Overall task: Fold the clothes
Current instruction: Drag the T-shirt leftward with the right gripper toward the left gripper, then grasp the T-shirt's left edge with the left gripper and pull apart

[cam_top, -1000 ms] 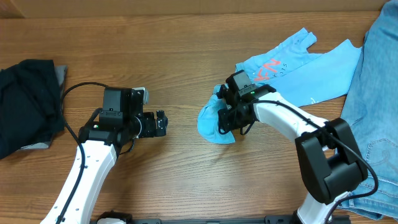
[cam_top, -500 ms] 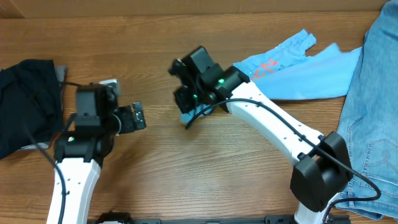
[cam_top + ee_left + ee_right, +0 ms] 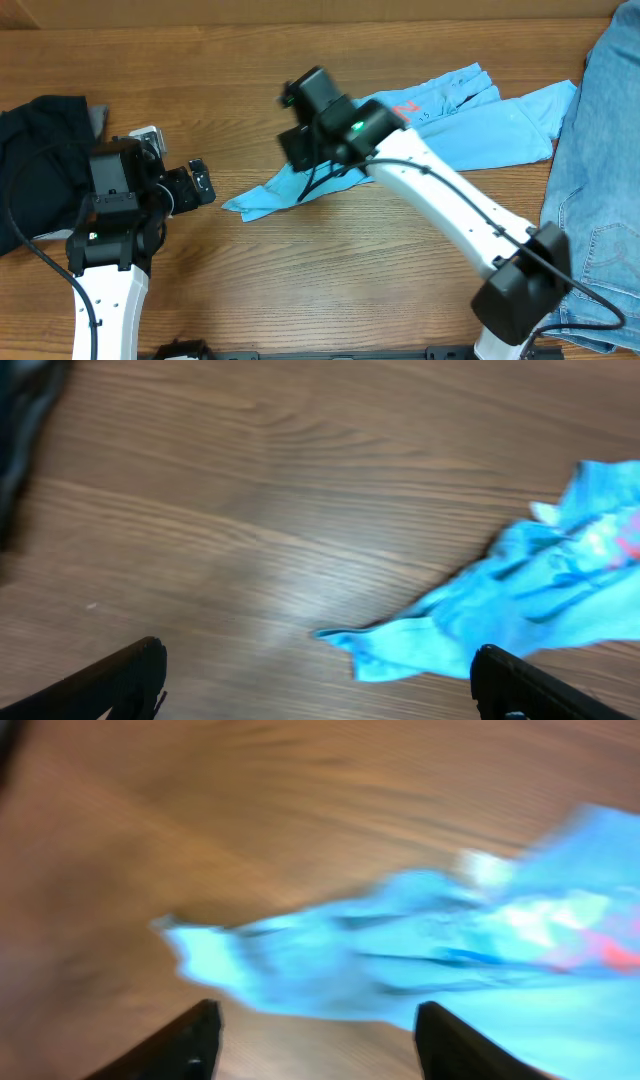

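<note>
The light blue T-shirt (image 3: 480, 125) lies stretched in a long strip across the table, from a pointed end at the lower left to the upper right, with coral lettering near its top. My right gripper (image 3: 297, 152) hovers over its left part, open and empty; the right wrist view shows the shirt (image 3: 420, 950) just beyond the open fingers (image 3: 318, 1012). My left gripper (image 3: 203, 182) is open and empty, left of the shirt's pointed end. The left wrist view shows that end (image 3: 520, 590) ahead of the open fingers (image 3: 318, 655).
Faded blue jeans (image 3: 600, 150) cover the right edge of the table, next to the shirt's far end. A black folded garment pile (image 3: 40, 160) lies at the left edge, behind my left arm. Bare wood lies between the pile and the shirt.
My right gripper pulled the bunched end of the shirt leftward, opened and let it go; the shirt now lies drawn out. My left arm moved left toward the black pile.
</note>
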`<state>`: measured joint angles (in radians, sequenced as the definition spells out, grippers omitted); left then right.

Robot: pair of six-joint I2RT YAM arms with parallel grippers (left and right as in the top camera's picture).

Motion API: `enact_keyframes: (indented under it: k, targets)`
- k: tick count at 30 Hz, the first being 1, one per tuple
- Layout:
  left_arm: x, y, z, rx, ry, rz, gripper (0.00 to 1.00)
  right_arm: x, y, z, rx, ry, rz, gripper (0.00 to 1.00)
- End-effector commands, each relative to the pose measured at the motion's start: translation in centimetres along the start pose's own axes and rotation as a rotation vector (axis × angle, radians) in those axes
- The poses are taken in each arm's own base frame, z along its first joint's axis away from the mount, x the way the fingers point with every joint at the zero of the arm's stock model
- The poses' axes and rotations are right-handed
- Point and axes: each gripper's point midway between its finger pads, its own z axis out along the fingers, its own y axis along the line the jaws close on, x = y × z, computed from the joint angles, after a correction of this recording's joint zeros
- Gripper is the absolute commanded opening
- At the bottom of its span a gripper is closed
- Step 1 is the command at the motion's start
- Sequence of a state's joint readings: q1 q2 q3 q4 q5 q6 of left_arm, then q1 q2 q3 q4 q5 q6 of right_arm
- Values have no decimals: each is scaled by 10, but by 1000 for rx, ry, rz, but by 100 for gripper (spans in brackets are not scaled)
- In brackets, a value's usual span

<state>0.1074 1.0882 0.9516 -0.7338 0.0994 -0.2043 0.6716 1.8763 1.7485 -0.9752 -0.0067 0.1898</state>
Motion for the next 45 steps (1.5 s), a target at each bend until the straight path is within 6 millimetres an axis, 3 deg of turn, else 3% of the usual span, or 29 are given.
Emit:
enact_keyframes:
  k: [1, 2, 5, 8, 12, 16, 17, 18, 19, 20, 21, 23, 27, 29, 31, 32, 34, 35, 38, 41, 43, 45]
  targets:
    - [-8, -35, -11, 193, -15, 26, 100, -18, -84, -74, 186, -122, 228, 73]
    - [-2, -43, -7, 225, 10, 83, 100, -8, -109, -84, 224, -94, 299, 78]
    - [22, -66, 12, 267, 109, 229, 100, 21, -156, -94, 296, -5, 445, 84]
    - [54, -84, 52, 219, 235, 409, 100, 43, -193, -103, 294, 60, 579, 85]
    - [87, -84, 111, 131, 357, 531, 100, 50, -210, -109, 275, 72, 647, 85]
    - [98, -84, 148, 130, 375, 602, 99, 50, -211, -109, 275, 72, 640, 84]
    - [98, -84, 153, 129, 374, 602, 90, 50, -211, -109, 275, 72, 640, 84]
    - [100, -84, 155, 128, 378, 603, 74, 50, -211, -109, 275, 73, 640, 84]
    - [101, -84, 155, 128, 382, 603, 58, 50, -211, -109, 275, 72, 640, 83]
    - [101, -84, 153, 127, 385, 602, 20, 50, -211, -109, 275, 71, 640, 82]
    - [100, -84, 151, 124, 384, 592, 4, 49, -211, -109, 275, 69, 640, 82]
    - [87, -79, 143, 71, 357, 532, 4, 49, -211, -109, 275, 67, 640, 82]
    - [23, -58, 100, -59, 171, 442, 4, 48, -211, -108, 275, 63, 639, 82]
    - [-16, -24, 68, -163, 45, 338, 4, 50, -217, -110, 302, 58, 667, 82]
    - [-34, 6, 50, -217, -13, 259, 4, 51, -223, -112, 308, 53, 699, 82]
    - [-45, 32, 38, -260, -46, 197, 4, 53, -227, -113, 314, 53, 716, 82]
    - [-53, 62, 28, -287, -73, 118, 4, 58, -235, -115, 323, 63, 738, 84]
    - [-54, 67, 27, -278, -75, 97, 4, 62, -235, -113, 320, 76, 745, 86]
    - [-54, 68, 27, -263, -74, 86, 4, 94, -231, -94, 323, 190, 761, 87]
    - [-52, 60, 29, -210, -65, 86, 4, 124, -223, -59, 259, 275, 747, 87]
    - [-50, 58, 30, -201, -59, 84, 4, 119, -211, -35, 127, 248, 620, 87]
    - [-50, 58, 30, -201, -58, 84, 4, 110, -216, -20, 106, 183, 530, 87]
